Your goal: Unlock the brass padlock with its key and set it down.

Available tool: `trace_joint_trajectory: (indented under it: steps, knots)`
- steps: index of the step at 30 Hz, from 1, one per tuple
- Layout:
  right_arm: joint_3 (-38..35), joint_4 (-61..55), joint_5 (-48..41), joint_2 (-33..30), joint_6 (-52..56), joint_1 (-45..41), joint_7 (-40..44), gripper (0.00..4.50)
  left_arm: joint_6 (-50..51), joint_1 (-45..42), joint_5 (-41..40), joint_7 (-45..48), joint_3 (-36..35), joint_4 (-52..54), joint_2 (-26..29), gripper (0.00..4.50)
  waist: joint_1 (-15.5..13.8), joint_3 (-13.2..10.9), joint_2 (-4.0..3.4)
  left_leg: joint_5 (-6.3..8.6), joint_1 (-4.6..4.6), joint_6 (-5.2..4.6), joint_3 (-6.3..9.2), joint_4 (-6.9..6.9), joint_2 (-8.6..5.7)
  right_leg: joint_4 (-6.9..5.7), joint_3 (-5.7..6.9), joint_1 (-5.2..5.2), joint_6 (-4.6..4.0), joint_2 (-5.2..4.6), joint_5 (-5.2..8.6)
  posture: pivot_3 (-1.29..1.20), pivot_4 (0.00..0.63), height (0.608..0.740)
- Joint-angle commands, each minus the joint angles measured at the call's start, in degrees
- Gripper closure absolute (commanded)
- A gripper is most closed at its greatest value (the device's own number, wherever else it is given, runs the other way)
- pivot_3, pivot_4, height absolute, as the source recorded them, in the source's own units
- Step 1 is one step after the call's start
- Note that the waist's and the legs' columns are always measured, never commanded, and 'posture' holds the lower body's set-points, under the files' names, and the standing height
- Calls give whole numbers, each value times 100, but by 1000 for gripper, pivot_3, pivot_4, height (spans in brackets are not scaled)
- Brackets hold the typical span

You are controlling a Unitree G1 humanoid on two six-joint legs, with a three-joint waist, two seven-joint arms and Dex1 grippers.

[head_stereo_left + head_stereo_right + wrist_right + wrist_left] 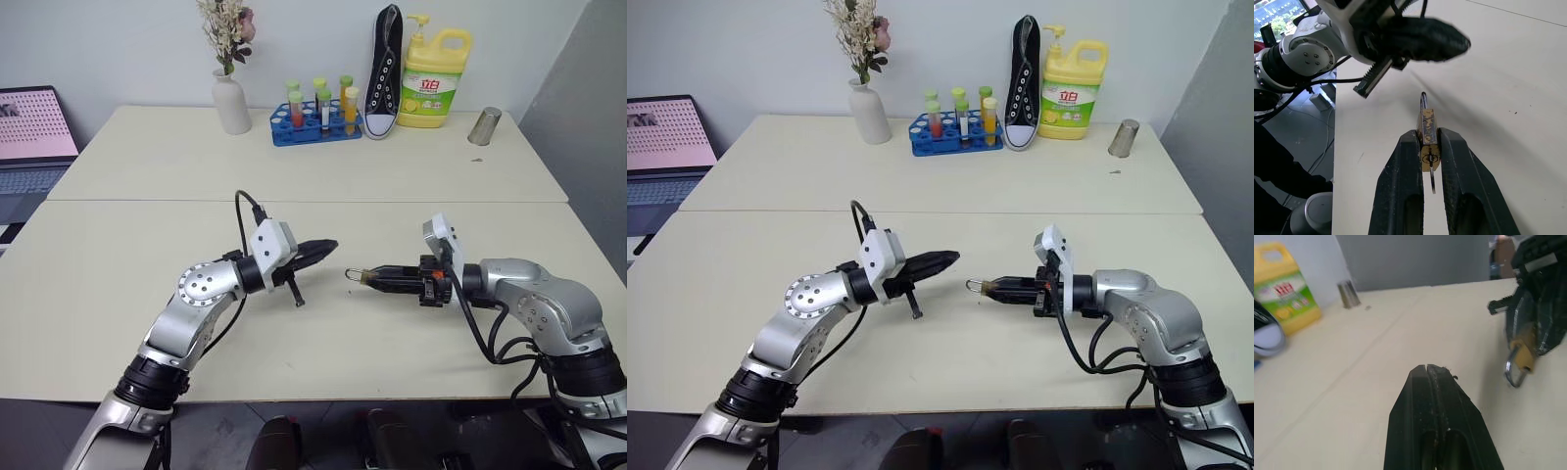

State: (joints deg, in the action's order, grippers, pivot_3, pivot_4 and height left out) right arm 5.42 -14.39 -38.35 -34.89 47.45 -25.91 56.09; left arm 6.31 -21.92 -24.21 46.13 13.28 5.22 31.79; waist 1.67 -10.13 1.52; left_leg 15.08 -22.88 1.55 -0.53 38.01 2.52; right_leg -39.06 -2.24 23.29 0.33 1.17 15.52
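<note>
My right gripper (369,276) is shut on the brass padlock (1427,129), a small gold block pinched between its fingertips just above the table. Its silvery shackle (1514,377) points toward my left gripper. A thin silvery strip, apparently the key (1432,183), sticks out of the keyhole end facing the right wrist camera. My left gripper (333,245) is shut with nothing between its fingers. It hovers level, a short gap to the left of the shackle and slightly higher. I cannot tell whether the shackle is latched.
Along the far edge of the back table stand a white vase of flowers (232,103), a blue test-tube rack (315,122), a black shoe (385,73), a yellow detergent bottle (434,78) and a metal cup (484,125). A laptop (29,137) sits at far left.
</note>
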Motion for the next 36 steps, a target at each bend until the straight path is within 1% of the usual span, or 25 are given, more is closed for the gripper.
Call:
trace_joint_trajectory:
  steps: [1,9,19,26,33,36]
  knots:
    - [-145,-275,-145,-2,-60,-17,38,4363,404,57,-202,208,20,410,-167,4500,0,0,0,0,0,0,0,0,0,0,0,0,0,0,0,0,150,740]
    - [-142,-293,-144,18,-68,-6,20,4363,773,74,-98,323,-40,574,-419,4500,-2,0,0,0,0,0,1,1,0,-1,-2,0,0,1,0,0,150,740]
    - [-119,-220,-93,14,-133,-5,4,4363,1326,347,-146,597,-91,1066,-226,4500,-1,0,0,0,1,0,0,0,0,0,-4,0,0,1,0,0,150,740]
    - [-87,-158,-45,6,-175,1,8,4363,1975,343,-643,672,-323,1434,-171,4500,-1,0,0,0,1,0,1,0,0,1,-4,0,14,1,9,0,150,740]
    - [-49,-121,3,-13,-216,13,42,4363,2344,264,-937,517,-588,1594,-265,4500,-2,-1,1,0,0,0,1,0,0,1,-4,0,22,0,13,0,150,740]
    - [-41,-107,31,-20,-230,19,69,4363,2632,208,-1223,417,-722,1697,-358,4500,-2,-1,1,0,0,0,2,0,0,1,-4,0,22,0,13,0,150,740]
